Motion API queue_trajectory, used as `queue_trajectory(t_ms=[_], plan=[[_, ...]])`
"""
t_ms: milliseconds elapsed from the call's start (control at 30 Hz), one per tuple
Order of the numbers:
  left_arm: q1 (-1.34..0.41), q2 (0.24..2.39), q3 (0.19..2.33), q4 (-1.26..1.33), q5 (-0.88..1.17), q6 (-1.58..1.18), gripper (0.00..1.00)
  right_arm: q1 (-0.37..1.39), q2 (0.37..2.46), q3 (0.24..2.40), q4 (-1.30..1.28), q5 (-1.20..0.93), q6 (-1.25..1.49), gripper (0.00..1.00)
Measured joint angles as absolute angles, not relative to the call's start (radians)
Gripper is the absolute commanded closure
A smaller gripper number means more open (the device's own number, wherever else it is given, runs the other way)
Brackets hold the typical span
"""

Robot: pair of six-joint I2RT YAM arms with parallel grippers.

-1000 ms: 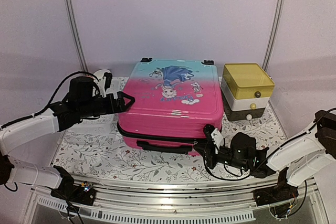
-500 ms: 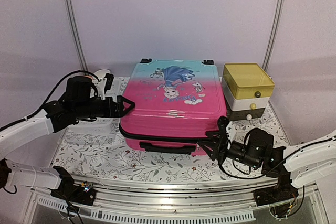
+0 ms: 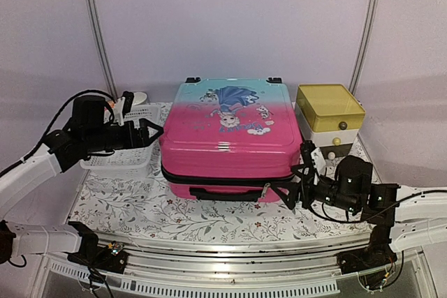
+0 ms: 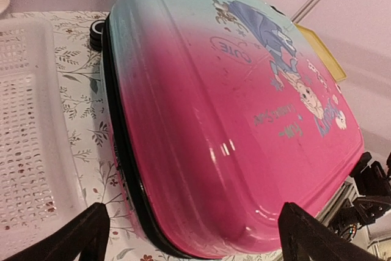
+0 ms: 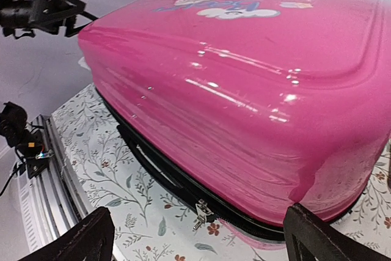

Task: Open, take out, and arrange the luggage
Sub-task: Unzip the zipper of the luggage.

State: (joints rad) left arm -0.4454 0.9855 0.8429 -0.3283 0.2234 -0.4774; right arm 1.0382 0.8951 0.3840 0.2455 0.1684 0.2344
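Lying flat on the middle of the desk (image 3: 209, 222), closed, print side up: the luggage (image 3: 227, 134), between a white basket (image 3: 122, 158) and a yellow-topped box (image 3: 328, 120). Left end effector (image 3: 145, 133) spread wide and empty beside the left edge; right end effector (image 3: 302, 174) likewise spread, gripping nothing, at the near right corner. Probably light for its bulk, stiff, glossy and slippery under pads; best taken at the handle (image 3: 223, 195) or zipper pull (image 5: 201, 211).
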Motion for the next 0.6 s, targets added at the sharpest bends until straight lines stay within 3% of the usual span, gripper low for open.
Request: queue_trajectory(t_ms=[367,600], plan=[[-0.328,0.982,0.835,-0.328,0.27,-0.472,0.02,0.884,1.114,0.769,-0.202,0.231,0.435,0.01],[-0.32,1.0,0.818,-0.308,0.307,-0.429,0.02,0.877,1.167,0.827,-0.256,0.236,0.434,0.01]])
